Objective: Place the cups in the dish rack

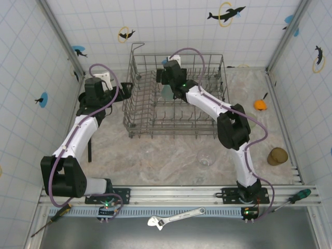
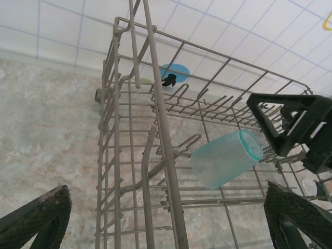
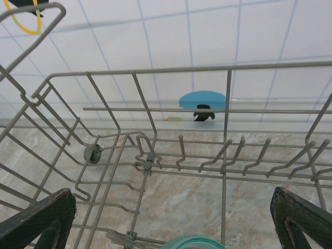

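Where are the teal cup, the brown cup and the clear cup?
teal tumbler (image 2: 223, 160): left wrist view, on its textured side wall.
amber-brown tumbler (image 1: 277, 156): top external view, on its middle.
clear tumbler (image 1: 206, 158): top external view, on its middle.

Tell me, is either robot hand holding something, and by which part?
Nothing is held. The left hand and right hand are open; the teal cup lies free in the dish rack.

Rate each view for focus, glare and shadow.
Top external: even light, no glare, faint shadow under the grey wire dish rack. Left wrist: translucent teal tumbler sharp, nearest wires slightly soft. Right wrist: rack wires crisp, the tumbler's rim at the bottom edge soft.
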{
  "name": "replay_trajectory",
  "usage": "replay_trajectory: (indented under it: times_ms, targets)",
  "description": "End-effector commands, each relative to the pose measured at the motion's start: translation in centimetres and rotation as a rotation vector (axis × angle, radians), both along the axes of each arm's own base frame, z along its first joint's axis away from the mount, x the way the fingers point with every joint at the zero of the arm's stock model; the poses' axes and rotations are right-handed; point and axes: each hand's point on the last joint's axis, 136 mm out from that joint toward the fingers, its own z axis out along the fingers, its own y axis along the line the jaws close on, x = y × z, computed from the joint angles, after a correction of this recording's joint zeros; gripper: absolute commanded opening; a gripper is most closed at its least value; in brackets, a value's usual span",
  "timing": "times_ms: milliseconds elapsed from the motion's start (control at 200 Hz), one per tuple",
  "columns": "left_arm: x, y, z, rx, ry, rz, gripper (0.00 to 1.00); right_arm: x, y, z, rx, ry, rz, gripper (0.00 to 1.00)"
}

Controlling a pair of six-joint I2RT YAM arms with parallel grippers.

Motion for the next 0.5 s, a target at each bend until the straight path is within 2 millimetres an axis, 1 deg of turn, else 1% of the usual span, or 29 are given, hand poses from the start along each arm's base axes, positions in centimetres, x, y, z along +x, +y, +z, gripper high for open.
replay_trajectory:
  times_ms: [0, 155, 245, 395, 495]
  targets:
    - [0.1, 0.4, 0.6, -0.013, -0.021, 0.017, 0.98, -0.8, -1.5, 2.5, -0.005, -0.003, -0.022, 1.0]
    - [0.1, 0.9, 0.7, -0.001, -0.025, 0.044, 0.98, -1.9, -2.1, 3.0, -0.015, 0.015, -0.012, 1.0]
    - [0.2, 1.4, 0.6, 0.013, -0.024, 0.072, 0.98, -2.5, -2.9, 2.6, -0.029, 0.039, -0.014, 1.0]
    - [0.5, 2.5, 0.2, 0.044, -0.012, 0.131, 0.98, -4.3, -4.1, 2.6, -0.037, 0.066, -0.01, 1.0]
    - [0.5, 3.3, 0.1, 0.059, -0.009, 0.18, 0.97, -5.7, -5.1, 3.4, -0.034, 0.063, -0.008, 1.0]
